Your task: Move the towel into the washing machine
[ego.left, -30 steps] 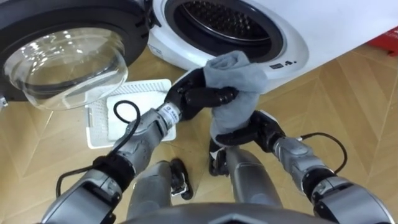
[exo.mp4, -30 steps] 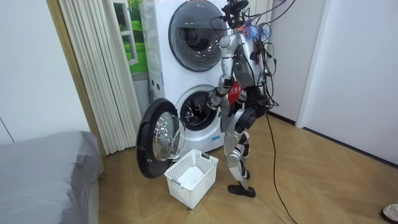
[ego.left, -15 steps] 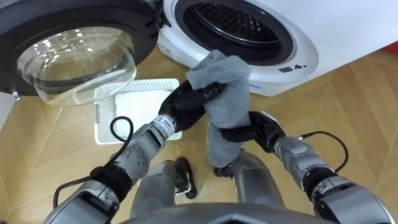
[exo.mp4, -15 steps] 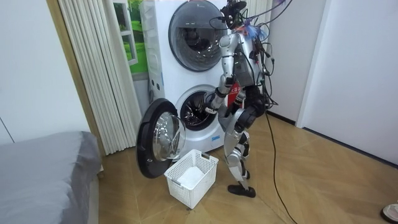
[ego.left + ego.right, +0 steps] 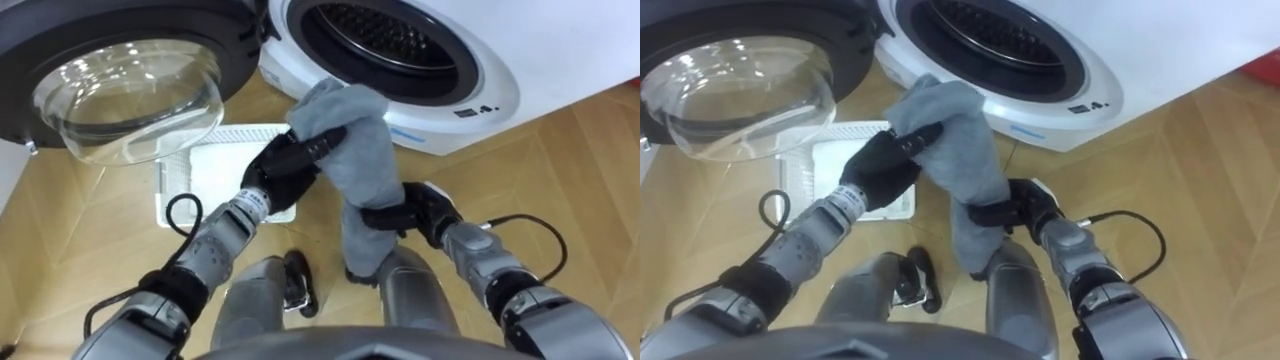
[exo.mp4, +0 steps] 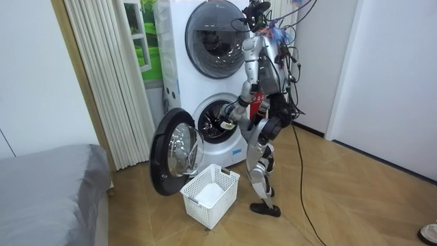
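Note:
A grey towel (image 5: pixel 358 165) hangs in front of me, just below the open drum (image 5: pixel 385 40) of the lower washing machine (image 6: pixel 212 126). My left hand (image 5: pixel 288 168) is shut on the towel's upper end, holding it up near the drum's white rim. My right hand (image 5: pixel 402 214) has its fingers curled round the towel's lower part, above my knees. In the right eye view the towel (image 5: pixel 962 150) runs from my left hand (image 5: pixel 885 165) down to my right hand (image 5: pixel 1018 212). I stand upright close to the machine's front.
The round glass door (image 5: pixel 110 85) stands swung open at my left. A white laundry basket (image 5: pixel 172 195) with something white in it sits on the wood floor below the door. A second machine (image 6: pixel 215 34) is stacked above. A grey bed (image 6: pixel 48 184) is at the room view's left.
My right hand's fingers have curled round the towel's lower part. My left hand has carried the towel's top a little to the left.

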